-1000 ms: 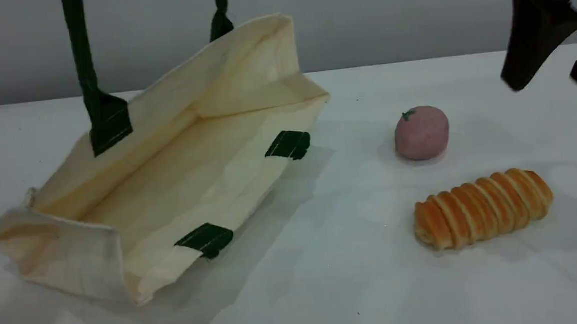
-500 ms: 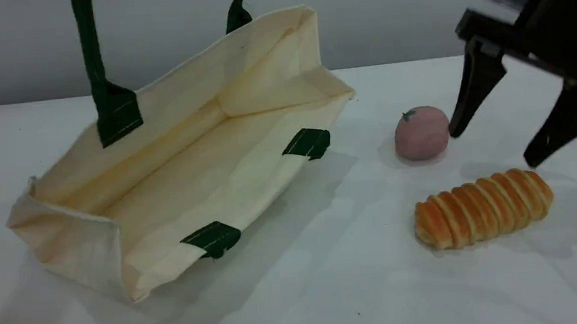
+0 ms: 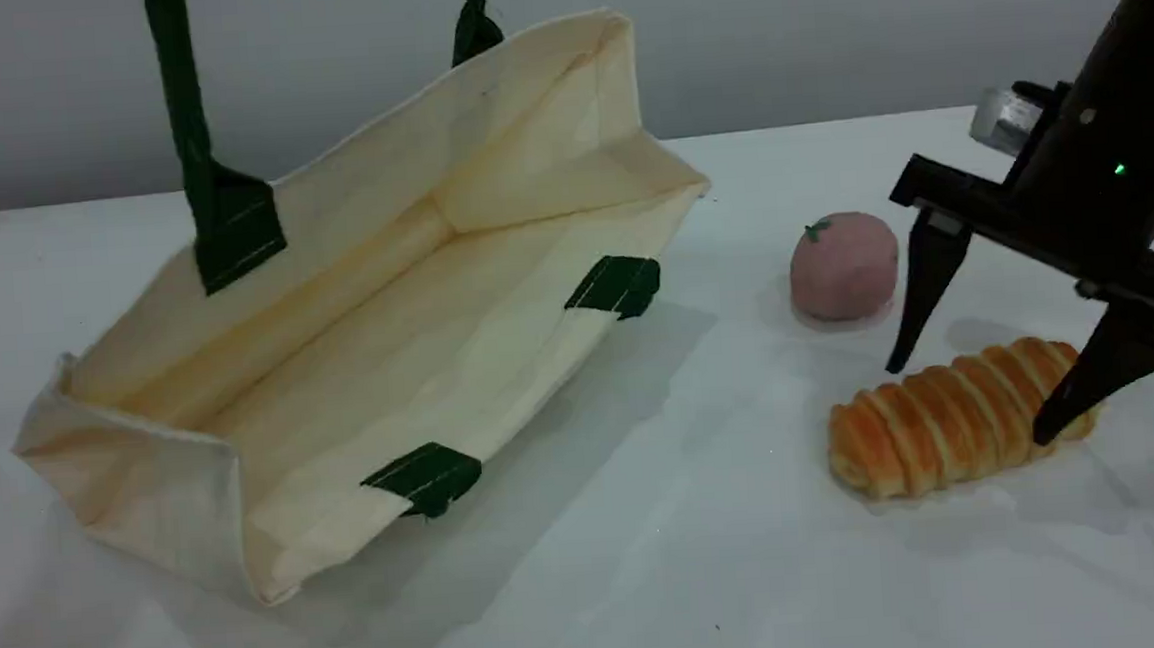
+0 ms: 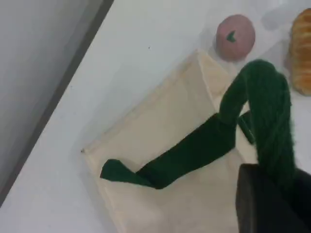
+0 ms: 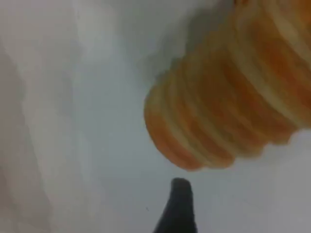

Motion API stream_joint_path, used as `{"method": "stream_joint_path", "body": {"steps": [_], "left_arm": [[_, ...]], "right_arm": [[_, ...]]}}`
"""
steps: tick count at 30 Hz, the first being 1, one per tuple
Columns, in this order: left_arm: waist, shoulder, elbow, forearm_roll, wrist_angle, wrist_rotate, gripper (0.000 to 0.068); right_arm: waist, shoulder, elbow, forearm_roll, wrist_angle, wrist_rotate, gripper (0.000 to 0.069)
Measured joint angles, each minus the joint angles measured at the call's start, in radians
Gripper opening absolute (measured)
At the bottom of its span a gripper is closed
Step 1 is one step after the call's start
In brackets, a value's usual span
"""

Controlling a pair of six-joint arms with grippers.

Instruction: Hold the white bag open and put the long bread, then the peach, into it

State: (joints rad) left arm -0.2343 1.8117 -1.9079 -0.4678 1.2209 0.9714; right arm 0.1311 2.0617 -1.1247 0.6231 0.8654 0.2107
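The white bag (image 3: 366, 307) lies on its side at the left, its mouth open toward the camera. One dark green handle (image 3: 186, 117) is pulled up out of the top of the scene view. In the left wrist view that handle (image 4: 262, 111) runs into my left gripper (image 4: 272, 204), which is shut on it. The long bread (image 3: 954, 419) lies at the right, with the pink peach (image 3: 844, 266) just behind it. My right gripper (image 3: 970, 400) is open and straddles the bread's right half, one fingertip (image 3: 900, 359) behind it and the other in front. The right wrist view shows the bread (image 5: 233, 97) close up.
The white table (image 3: 652, 560) extends in front of the bag and bread. A grey wall (image 3: 819, 29) runs behind the table's far edge. The bag's lower handle patches (image 3: 615, 284) lie on its bottom side.
My right gripper has come down from the upper right and now spans the long bread, still open. The bag shifted slightly right early on, then stayed still.
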Motion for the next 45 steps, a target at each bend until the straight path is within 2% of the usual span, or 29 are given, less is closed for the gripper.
{"method": "stream_joint_path", "body": {"steps": [9,17,19,22,28,31,38,45], "left_arm": [[0.0,0.0,0.0,-0.034,0.0,0.015,0.0101],[0.0,0.0,0.0,-0.036,0.0,0.016,0.0101],[0.0,0.0,0.0,-0.034,0.0,0.016,0.0101],[0.0,0.0,0.0,-0.034,0.0,0.016,0.0101],[0.0,0.0,0.0,-0.033,0.0,0.016,0.0101],[0.0,0.0,0.0,-0.033,0.0,0.016,0.0101],[0.0,0.0,0.0,-0.033,0.0,0.016,0.0101],[0.0,0.0,0.0,-0.032,0.0,0.016,0.0101]], "right_arm": [[-0.001,0.081,-0.02,0.035,-0.055,-0.001,0.0586],[-0.001,0.145,-0.1,0.016,-0.013,-0.022,0.0579],[-0.001,0.145,-0.101,0.005,-0.025,-0.026,0.0549],[-0.001,0.153,-0.101,-0.02,-0.039,-0.029,0.0462],[0.0,0.159,-0.101,-0.078,-0.058,-0.046,0.0218],[0.0,0.159,-0.101,-0.099,-0.069,-0.064,0.0141],[-0.002,0.134,-0.1,-0.182,-0.118,-0.107,0.013],[-0.002,-0.001,-0.1,-0.268,-0.132,-0.146,0.0116]]}}
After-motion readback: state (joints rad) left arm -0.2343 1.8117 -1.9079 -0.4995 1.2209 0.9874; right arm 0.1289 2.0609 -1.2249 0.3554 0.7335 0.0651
